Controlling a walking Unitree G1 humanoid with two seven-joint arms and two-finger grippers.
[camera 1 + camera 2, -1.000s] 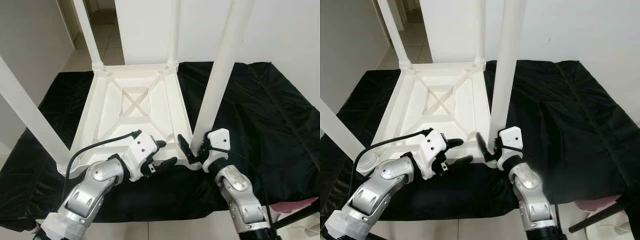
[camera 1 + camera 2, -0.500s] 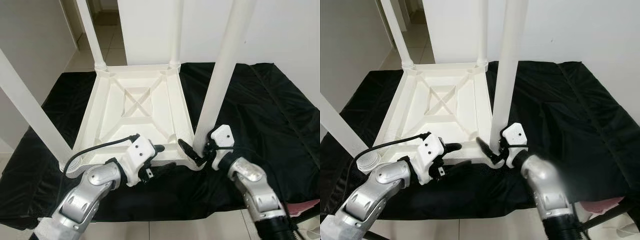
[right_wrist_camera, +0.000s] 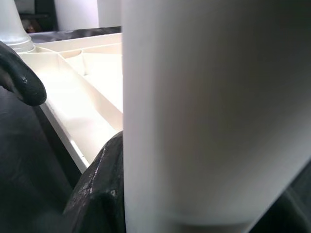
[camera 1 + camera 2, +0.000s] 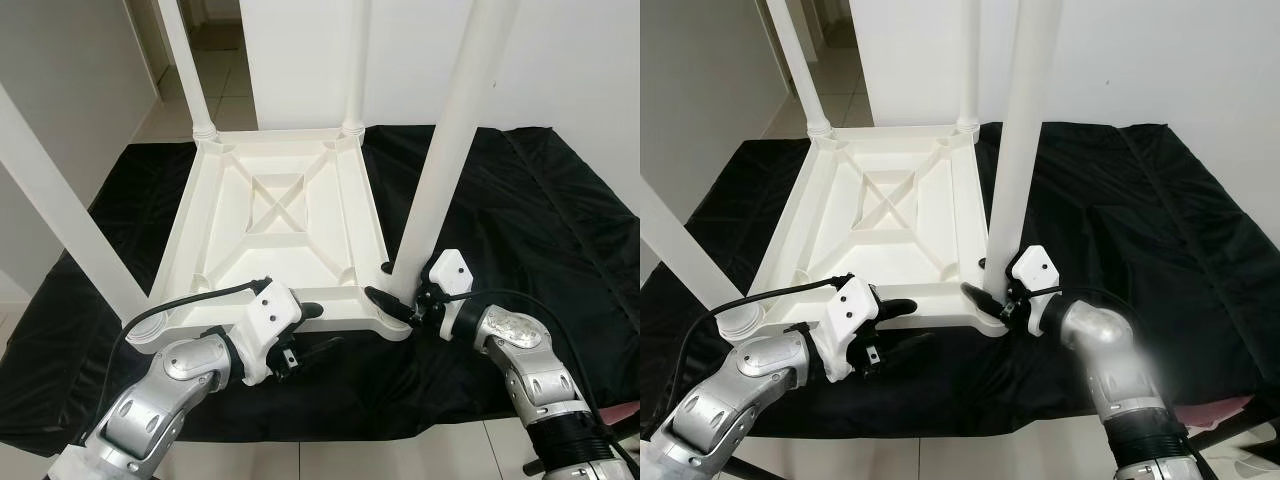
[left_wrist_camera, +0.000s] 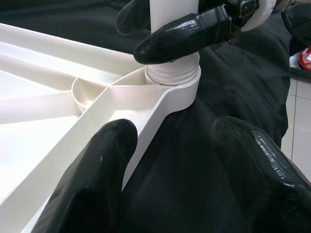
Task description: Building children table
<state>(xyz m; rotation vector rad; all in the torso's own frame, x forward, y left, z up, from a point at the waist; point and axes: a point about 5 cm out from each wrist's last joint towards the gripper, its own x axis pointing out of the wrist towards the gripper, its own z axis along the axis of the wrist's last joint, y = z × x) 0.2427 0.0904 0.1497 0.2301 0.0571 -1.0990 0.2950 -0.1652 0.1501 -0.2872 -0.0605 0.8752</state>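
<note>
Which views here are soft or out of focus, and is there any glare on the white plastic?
Right eye view: right forearm blurred by a bright haze below the right gripper. Right wrist view: table leg so close it is a soft, featureless white. Left wrist view: near fingers slightly soft, leg socket sharp. Left eye view: tabletop underside evenly lit, no harsh glare.
</note>
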